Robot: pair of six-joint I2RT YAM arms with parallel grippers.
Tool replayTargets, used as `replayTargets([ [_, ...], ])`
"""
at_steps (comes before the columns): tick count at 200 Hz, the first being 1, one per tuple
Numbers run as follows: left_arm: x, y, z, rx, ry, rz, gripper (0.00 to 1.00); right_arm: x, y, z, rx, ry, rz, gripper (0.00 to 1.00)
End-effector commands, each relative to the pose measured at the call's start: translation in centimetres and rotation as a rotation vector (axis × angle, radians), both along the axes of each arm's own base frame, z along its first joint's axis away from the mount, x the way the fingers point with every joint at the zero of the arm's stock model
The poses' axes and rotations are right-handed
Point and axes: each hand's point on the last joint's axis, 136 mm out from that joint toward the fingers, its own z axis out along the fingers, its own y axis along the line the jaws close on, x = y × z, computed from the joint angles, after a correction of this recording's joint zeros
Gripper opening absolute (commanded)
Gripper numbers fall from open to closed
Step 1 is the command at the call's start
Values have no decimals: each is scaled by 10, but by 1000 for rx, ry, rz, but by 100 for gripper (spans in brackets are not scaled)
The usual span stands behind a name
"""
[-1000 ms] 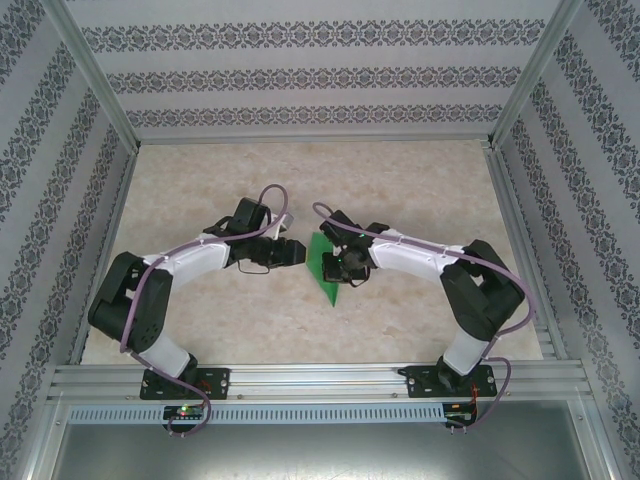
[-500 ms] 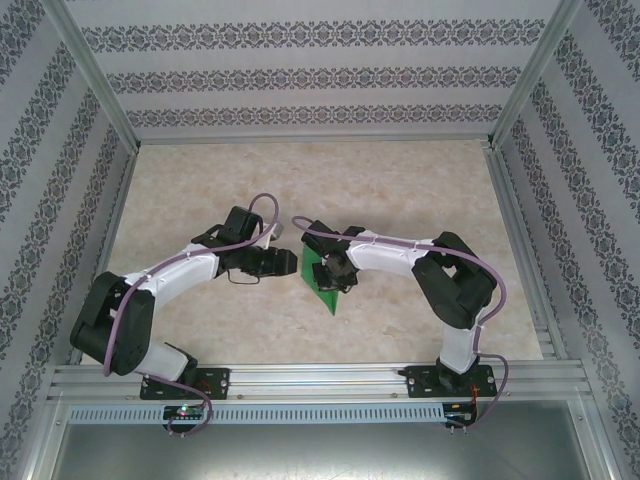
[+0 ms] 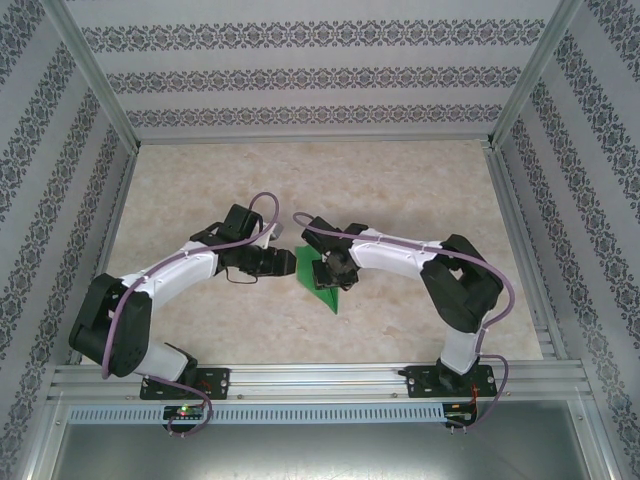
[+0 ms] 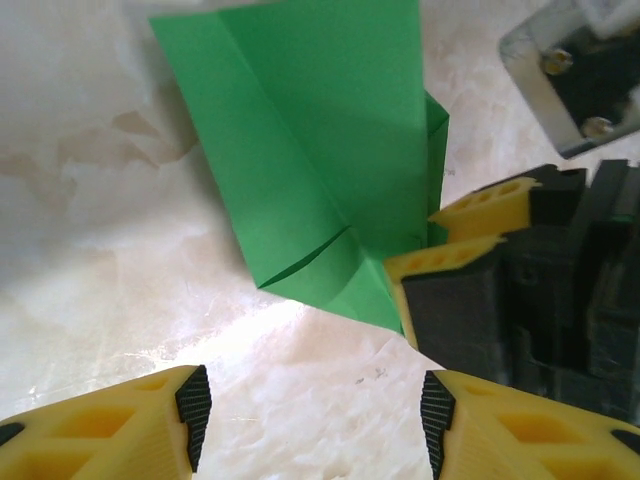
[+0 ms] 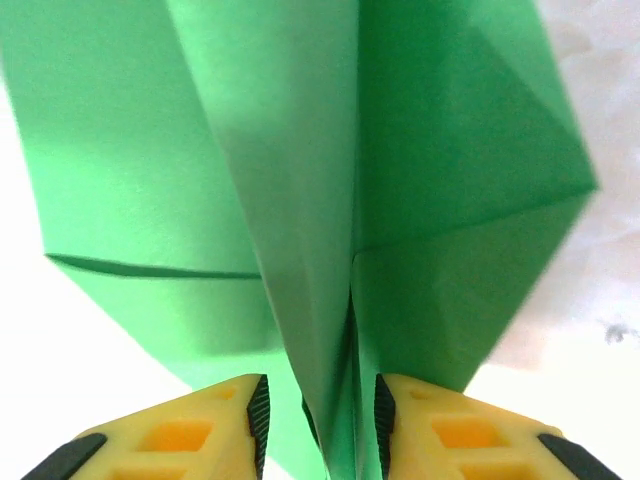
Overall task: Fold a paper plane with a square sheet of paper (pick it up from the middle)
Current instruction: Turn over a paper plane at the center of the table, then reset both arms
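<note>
- The left claw (image 4: 310, 420) is open wide. Between its yellow fingers (image 4: 120, 415) there is just bare counter (image 4: 100, 250).
- It hangs just beside the green paper (image 4: 330, 150) and does not touch it.
- The right claw (image 5: 318, 420) is open a little. One finger stands on each side of the fold that sticks up along the paper's middle. I cannot tell if they touch it.
- The paper is partly folded and has one pointy end. It lies on the counter between the two claws.
</note>
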Motion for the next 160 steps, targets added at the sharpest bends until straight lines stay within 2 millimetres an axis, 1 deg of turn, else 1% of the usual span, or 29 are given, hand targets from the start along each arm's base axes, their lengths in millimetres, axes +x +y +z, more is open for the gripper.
replayTargets([
  [1,9,13,18,80,-83,-10,62,0,0,31,39,-36,6,38],
  [13,13,21,22,128,-116,2,62,-1,-3,38,51,-43,3,39],
  [18,14,24,24,143,-130,8,65,0,-5,42,58,-51,3,41],
  [28,17,32,29,182,-168,25,66,0,-8,50,87,-62,9,42],
  [44,23,44,39,237,-232,53,74,6,-15,66,138,-103,10,44],
  [51,25,49,42,262,-256,64,76,9,-19,72,157,-123,13,45],
  [59,28,56,43,301,-276,79,77,12,-24,78,171,-149,23,46],
  [73,34,70,42,377,-309,115,87,18,-33,87,187,-197,44,50],
  [79,37,77,41,401,-324,139,89,20,-37,91,197,-222,56,51],
  [95,47,94,45,452,-381,219,96,31,-54,98,205,-319,58,56],
  [103,53,106,47,497,-416,268,100,39,-67,100,196,-372,43,58],
  [121,64,132,48,594,-485,362,100,57,-99,107,171,-513,-9,68],
  [136,72,156,44,670,-520,439,100,71,-128,111,143,-620,-60,81],
  [149,78,170,38,691,-539,498,100,81,-149,117,138,-705,-104,89],
  [160,81,179,31,689,-525,521,100,87,-166,114,105,-765,-129,97],
])
